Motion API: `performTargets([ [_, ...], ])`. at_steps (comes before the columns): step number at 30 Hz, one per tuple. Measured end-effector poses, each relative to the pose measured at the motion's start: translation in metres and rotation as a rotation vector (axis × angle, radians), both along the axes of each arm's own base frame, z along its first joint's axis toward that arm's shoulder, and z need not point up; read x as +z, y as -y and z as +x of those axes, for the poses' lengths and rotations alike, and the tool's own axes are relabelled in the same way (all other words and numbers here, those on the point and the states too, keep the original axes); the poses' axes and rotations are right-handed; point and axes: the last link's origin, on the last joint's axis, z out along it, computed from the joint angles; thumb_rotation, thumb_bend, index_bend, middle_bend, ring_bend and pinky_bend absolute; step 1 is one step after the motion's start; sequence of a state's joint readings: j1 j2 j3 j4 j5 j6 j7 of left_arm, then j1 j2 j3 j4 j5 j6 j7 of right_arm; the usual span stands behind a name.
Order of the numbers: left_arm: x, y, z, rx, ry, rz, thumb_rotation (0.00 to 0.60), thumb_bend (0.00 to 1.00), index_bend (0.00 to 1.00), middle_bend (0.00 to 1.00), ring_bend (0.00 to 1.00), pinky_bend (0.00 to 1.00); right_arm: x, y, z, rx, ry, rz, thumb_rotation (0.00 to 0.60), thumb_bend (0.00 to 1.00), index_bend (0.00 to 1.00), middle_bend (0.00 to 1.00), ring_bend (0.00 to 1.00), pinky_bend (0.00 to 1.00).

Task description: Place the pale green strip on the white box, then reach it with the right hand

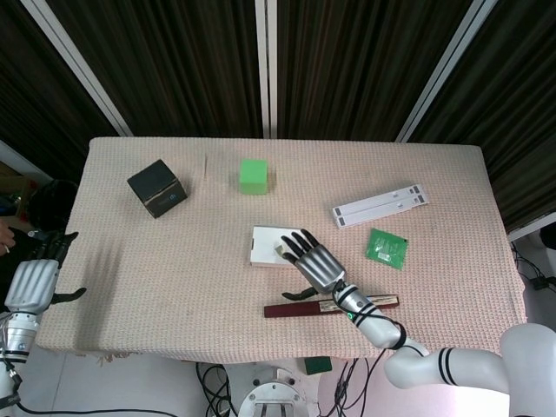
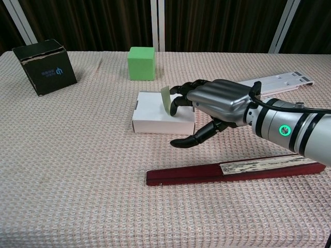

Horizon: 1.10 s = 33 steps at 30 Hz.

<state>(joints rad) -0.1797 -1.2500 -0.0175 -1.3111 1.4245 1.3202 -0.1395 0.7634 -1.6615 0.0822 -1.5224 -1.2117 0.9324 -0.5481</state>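
While the pale green strip [image 2: 165,99] stands on the white box [image 2: 155,118], right hand [image 2: 214,101] fingers [image 2: 178,102] touch it.

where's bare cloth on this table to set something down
The widest bare patch is front left, between the black box, the white box and the table's near edge. A smaller strip lies along the far edge right of the green cube. It is crowded around the right hand, the dark red bar and the green packet.

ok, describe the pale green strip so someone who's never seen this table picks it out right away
Start at the white box near the middle of the table, below the green cube. The pale green strip stands tilted on the box's top near its middle, right at the fingertips of the right hand. It is thin and washed-out, unlike the solid bright green cube and the flat dark green packet.
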Motion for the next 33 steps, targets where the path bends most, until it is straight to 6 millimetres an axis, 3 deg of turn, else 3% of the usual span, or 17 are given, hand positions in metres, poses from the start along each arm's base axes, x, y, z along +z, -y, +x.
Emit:
performTargets([
  [14,0.001,-0.001,0.000,-0.002,-0.001,-0.004,0.599,0.05,0.07,0.11,0.02,0.19,0.006,-0.001,0.008,0.025,0.051,-0.020,0.191,0.18,0.27,0.00,0.00,0.00],
  [33,0.000,-0.002,-0.001,0.015,-0.007,-0.020,0.600,0.05,0.07,0.11,0.02,0.19,-0.005,0.008,0.003,-0.018,0.019,0.017,0.192,0.18,0.27,0.00,0.00,0.00],
])
